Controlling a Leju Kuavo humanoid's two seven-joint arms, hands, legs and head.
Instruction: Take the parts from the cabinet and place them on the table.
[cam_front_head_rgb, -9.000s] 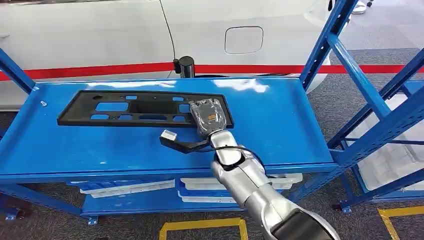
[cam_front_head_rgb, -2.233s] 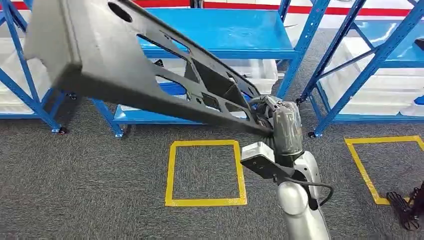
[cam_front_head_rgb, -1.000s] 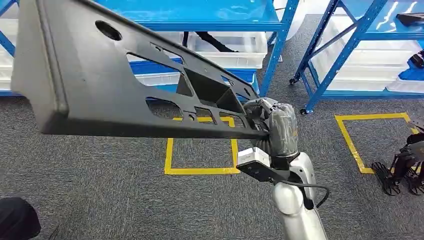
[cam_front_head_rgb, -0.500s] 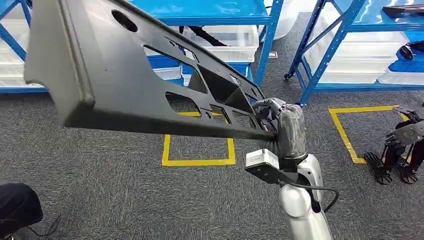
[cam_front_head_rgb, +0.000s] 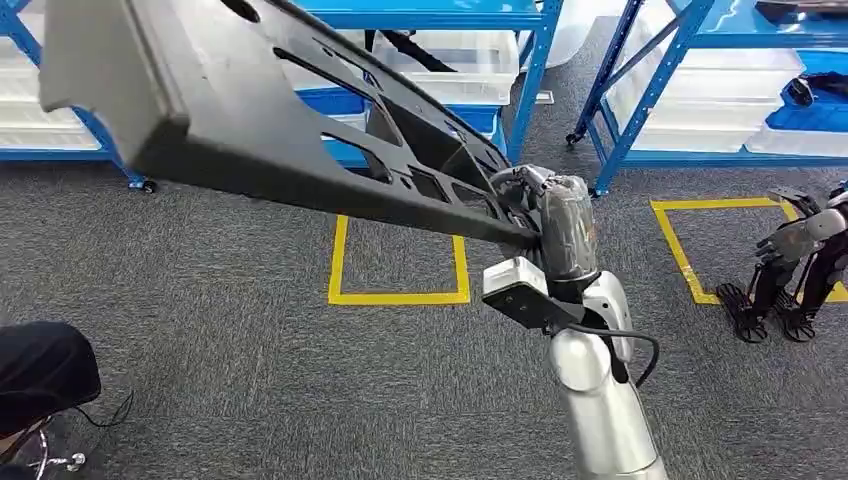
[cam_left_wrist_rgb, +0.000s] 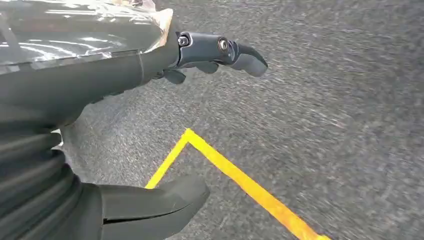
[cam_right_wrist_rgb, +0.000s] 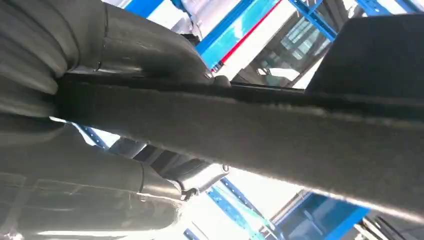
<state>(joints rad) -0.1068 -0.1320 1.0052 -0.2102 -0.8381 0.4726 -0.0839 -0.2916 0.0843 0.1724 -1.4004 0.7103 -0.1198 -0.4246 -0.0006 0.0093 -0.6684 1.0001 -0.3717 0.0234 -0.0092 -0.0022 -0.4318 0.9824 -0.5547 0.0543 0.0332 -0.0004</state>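
A long black plastic panel (cam_front_head_rgb: 230, 110) with several cut-outs is held up in the air over the grey carpet. My right hand (cam_front_head_rgb: 545, 225) grips its right end; the panel slants up to the upper left, close to the head camera. In the right wrist view the panel's dark edge (cam_right_wrist_rgb: 280, 145) runs across between the thumb (cam_right_wrist_rgb: 150, 47) and the fingers (cam_right_wrist_rgb: 165, 175). My left hand (cam_left_wrist_rgb: 125, 125) hangs over the carpet with thumb and fingers apart and nothing between them.
Blue racks (cam_front_head_rgb: 535, 70) with white bins (cam_front_head_rgb: 455, 65) stand behind, and another rack (cam_front_head_rgb: 700, 90) is at the right. Yellow tape squares (cam_front_head_rgb: 400, 265) mark the carpet. A small dark robot figure (cam_front_head_rgb: 790, 270) stands at the right edge. A dark rounded object (cam_front_head_rgb: 40, 370) lies at lower left.
The whole scene has shifted as I keep backing away from the rack. The panel stays in my right hand and now tilts more steeply. The dark figure at the right shows further in.
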